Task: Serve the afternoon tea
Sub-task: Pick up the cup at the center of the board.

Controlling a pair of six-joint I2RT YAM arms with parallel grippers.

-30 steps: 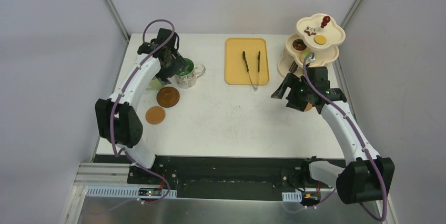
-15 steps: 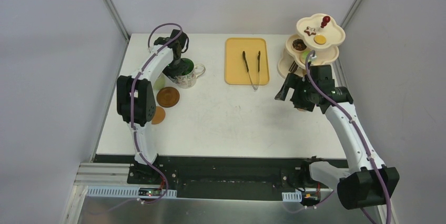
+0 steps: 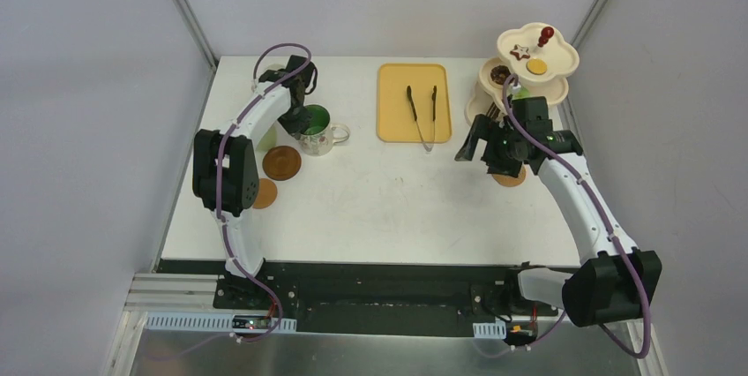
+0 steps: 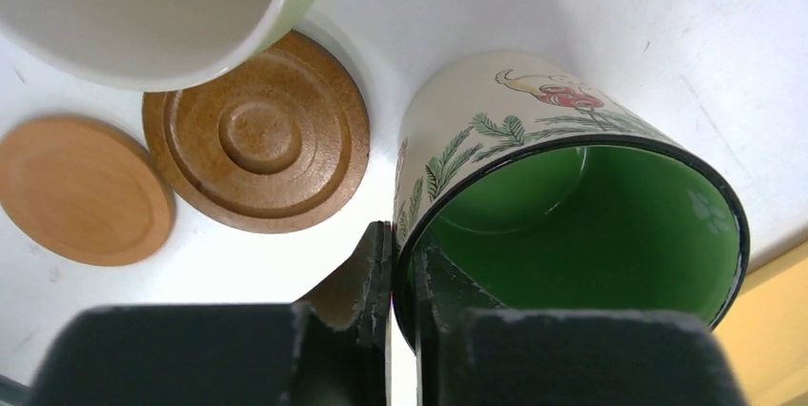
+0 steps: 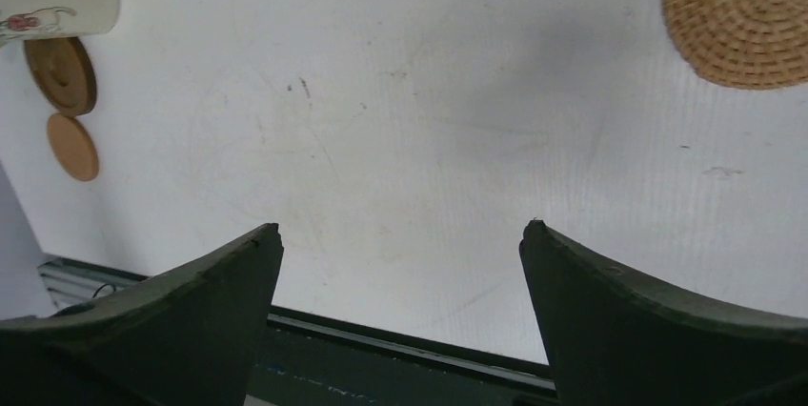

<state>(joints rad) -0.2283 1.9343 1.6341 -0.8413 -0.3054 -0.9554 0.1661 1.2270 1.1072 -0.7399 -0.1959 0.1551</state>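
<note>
left wrist view: left claw (image 4: 402, 273) is clamped on the wall of the green mug (image 4: 572, 206), and the dark coaster (image 4: 255, 134) lies just left of it in the frame; right claw (image 5: 400, 226) stands apart, empty.

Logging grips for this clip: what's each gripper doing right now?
Left gripper: closed on the rim of the patterned mug.
Right gripper: open, empty.

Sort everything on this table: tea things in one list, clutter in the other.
For the tea: patterned mug, pale mug, ridged coaster, plain coaster, woven coaster, tiered stand, toy pastries.

Just lying about: yellow tray, black tongs.
</note>
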